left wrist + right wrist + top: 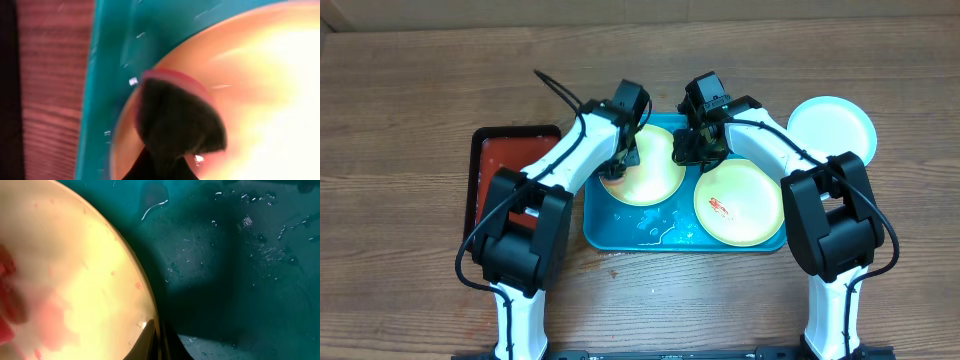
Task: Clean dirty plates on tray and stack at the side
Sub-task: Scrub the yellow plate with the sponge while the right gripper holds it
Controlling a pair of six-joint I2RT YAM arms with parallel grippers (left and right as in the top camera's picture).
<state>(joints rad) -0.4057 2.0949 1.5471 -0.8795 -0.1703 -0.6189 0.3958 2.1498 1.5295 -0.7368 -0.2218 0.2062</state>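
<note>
Reaching down onto the blue tray (605,228), the left claw (620,165) moves at the left rim of the left yellow-green plate (655,180). In the left wrist view, a dark and pink sponge held by the claw touches that plate near its edge. The bright plate (260,100) spreads out to the right, and the tray floor (115,50) is just beside it on the left. This claw is closed on the sponge. The right claw (698,150) hangs low at the far side of the tray, between the two yellow-green plates and near the right edge of the left one. In the right wrist view, two dark tips show at the bottom, on either side of the rim of a pale plate (75,270) with pink and red marks. I cannot tell which plate that is, but this claw is pressed together. The right yellow-green plate (745,195) lies flat in the right part of the tray, with a red smear (720,207) near its middle. Both plates sit inside the tray, close side by side. Small water drops (655,228) shine on the near side of the tray. The light blue plate (832,125) lies on the table (420,80), outside the tray and just past its far right corner. A dark red tray (505,160) sits on the table to the left of the blue tray.
</note>
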